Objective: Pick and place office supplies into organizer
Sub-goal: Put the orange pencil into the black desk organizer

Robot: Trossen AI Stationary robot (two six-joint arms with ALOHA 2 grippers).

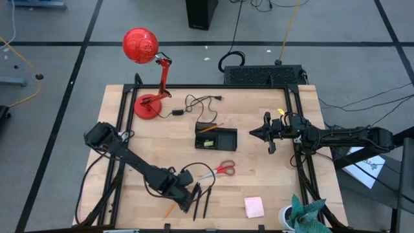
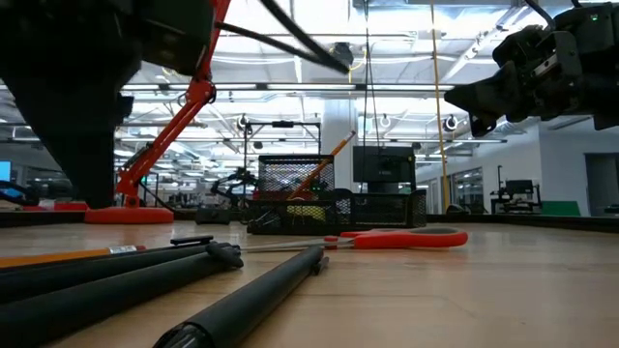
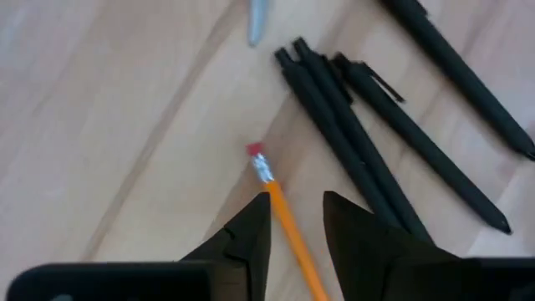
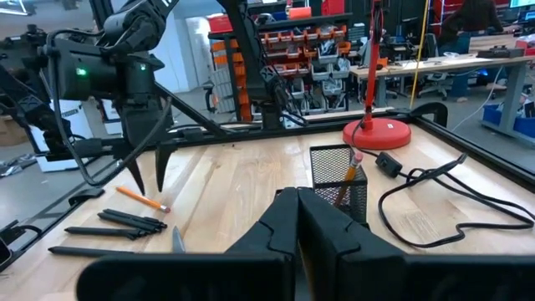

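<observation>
Left claw (image 3: 295, 219) is down at the near edge of the desk (image 1: 272, 175), fingers partly apart and straddling an orange pencil (image 3: 284, 213) lying flat on the wood. Can't tell if the pads touch it; pencil isn't lifted. Eraser end points away from the claw. Just beside it is a bunch of black pens (image 3: 368, 142), also flat on the desk, with one more pen (image 3: 456, 71) lying a bit apart.

Scissors (image 1: 222, 170) with red handles lie on the desk between the pens and the organizer (image 1: 216, 137), blades pointing toward the left arm. Organizer sits mid-desk, with a second pencil (image 1: 211, 127) leaning out of its mesh side and something yellow-green in the same side. Pink pad (image 1: 253, 206) sits near the front edge, right of the pens, well apart from the rest.

Right claw (image 4: 298, 219) is clamped shut and empty, hovering above the desk to the right of the organizer, pointing at it.

Red lamp (image 1: 147, 65) stands at the far left corner, its cable (image 1: 197, 103) trailing behind the organizer.
</observation>
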